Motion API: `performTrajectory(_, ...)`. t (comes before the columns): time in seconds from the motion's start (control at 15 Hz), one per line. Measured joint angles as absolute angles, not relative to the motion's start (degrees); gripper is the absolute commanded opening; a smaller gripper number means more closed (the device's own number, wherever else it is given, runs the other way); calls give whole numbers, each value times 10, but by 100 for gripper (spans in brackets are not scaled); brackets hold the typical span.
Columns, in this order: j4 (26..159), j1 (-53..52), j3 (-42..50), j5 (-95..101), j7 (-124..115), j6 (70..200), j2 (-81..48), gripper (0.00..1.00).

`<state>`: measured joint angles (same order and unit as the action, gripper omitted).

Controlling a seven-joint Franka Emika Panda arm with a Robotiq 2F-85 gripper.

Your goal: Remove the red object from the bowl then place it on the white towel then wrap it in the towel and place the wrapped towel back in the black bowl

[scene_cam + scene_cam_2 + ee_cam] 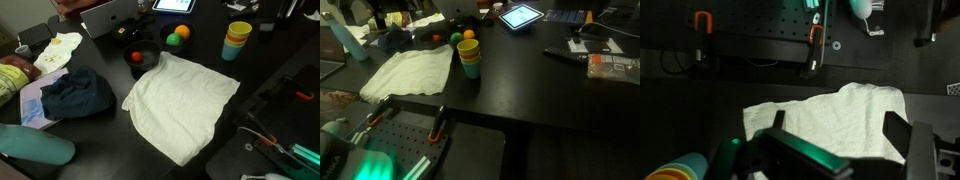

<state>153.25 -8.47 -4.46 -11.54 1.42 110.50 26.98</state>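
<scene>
The claw (835,128) hung released over the towel (180,105). The red ball (136,57) lay in the bowl (149,66). It was best approached from straight above, fingers inside the rim.

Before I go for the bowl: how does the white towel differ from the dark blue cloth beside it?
The white towel lies spread out nearly flat; the dark blue cloth is bunched and rumpled. The towel covers more of the black table than the cloth does. Both are soft fabric lying on that table.
</scene>
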Motion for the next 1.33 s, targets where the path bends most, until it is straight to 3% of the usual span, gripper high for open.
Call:
performTrajectory(0.67,1571,-133,-117,-161,-9,1388,136,100)
performTrajectory(1.33,1356,-155,-156,-45,-87,1409,-67,100)
